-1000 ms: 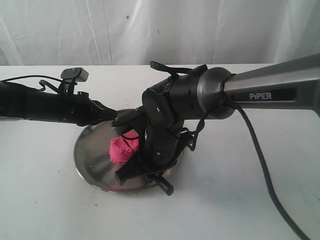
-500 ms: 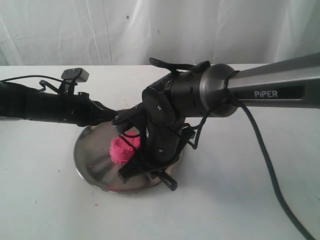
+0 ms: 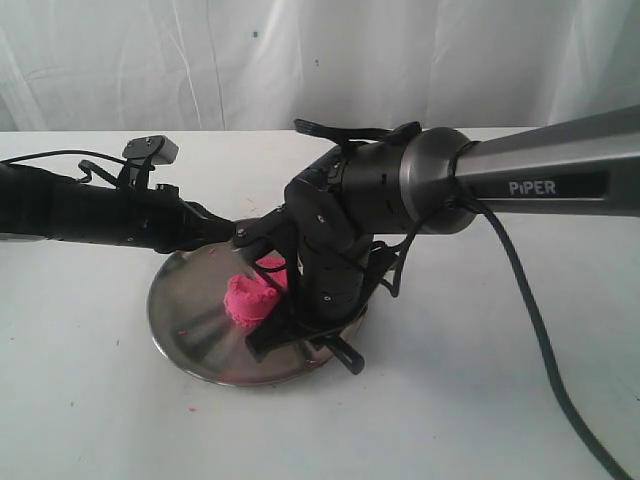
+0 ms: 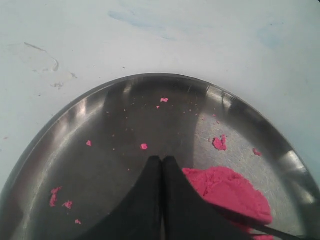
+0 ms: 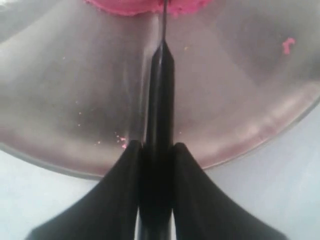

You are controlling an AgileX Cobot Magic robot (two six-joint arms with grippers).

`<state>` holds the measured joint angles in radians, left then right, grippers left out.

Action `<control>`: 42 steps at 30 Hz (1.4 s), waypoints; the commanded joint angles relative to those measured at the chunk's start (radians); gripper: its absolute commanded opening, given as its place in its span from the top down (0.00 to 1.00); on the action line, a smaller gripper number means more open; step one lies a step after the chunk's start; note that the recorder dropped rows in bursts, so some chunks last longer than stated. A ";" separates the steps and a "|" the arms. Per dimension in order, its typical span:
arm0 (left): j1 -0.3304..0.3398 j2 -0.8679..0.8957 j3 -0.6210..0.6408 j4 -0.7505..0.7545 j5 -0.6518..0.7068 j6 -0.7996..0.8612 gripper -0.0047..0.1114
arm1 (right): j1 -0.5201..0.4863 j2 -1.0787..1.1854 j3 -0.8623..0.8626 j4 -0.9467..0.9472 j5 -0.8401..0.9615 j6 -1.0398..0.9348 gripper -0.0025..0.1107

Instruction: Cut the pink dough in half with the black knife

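Note:
The pink dough (image 3: pixel 250 297) is one lump on the steel plate (image 3: pixel 185 310); it also shows as the pink dough (image 4: pixel 227 190) and, at the frame edge, the pink dough (image 5: pixel 145 5). My right gripper (image 5: pixel 156 147) is shut on the handle of the black knife (image 5: pixel 161 90), whose thin blade runs edge-on into the dough. In the exterior view the right gripper (image 3: pixel 300 335) stands over the plate's near rim. My left gripper (image 4: pixel 161 161) is shut and empty, its tips low over the plate beside the dough.
Small pink crumbs (image 4: pixel 218 143) lie scattered on the plate (image 4: pixel 80 115). The plate sits on a white table (image 3: pixel 90 400). The right arm's cable (image 3: pixel 520 300) trails across the table at the right. A white curtain hangs behind.
The right gripper and knife have shifted slightly rightward and turned over the plate's near rim. The dough lump has also shifted slightly rightward. The left arm has stayed put.

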<state>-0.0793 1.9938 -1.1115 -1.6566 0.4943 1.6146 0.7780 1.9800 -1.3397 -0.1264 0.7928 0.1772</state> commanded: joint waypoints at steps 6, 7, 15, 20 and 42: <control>-0.002 -0.012 0.007 -0.009 0.019 -0.008 0.96 | 0.001 -0.012 0.005 0.141 -0.008 -0.126 0.98; -0.002 -0.012 0.007 -0.009 0.019 -0.008 0.96 | 0.001 -0.012 0.005 0.141 -0.005 -0.126 0.98; -0.002 -0.012 0.007 -0.009 0.019 -0.008 0.96 | 0.001 -0.012 0.005 0.102 -0.008 -0.093 0.98; -0.002 -0.012 0.009 -0.009 0.021 -0.010 0.96 | -0.001 -0.012 0.005 0.010 -0.006 -0.004 0.98; -0.002 -0.088 0.017 0.021 0.024 -0.030 0.96 | 0.001 -0.012 0.005 0.147 -0.001 -0.120 0.98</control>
<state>-0.0793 1.9450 -1.1001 -1.6474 0.5025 1.5992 0.7780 1.9800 -1.3397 -0.0148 0.7992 0.0996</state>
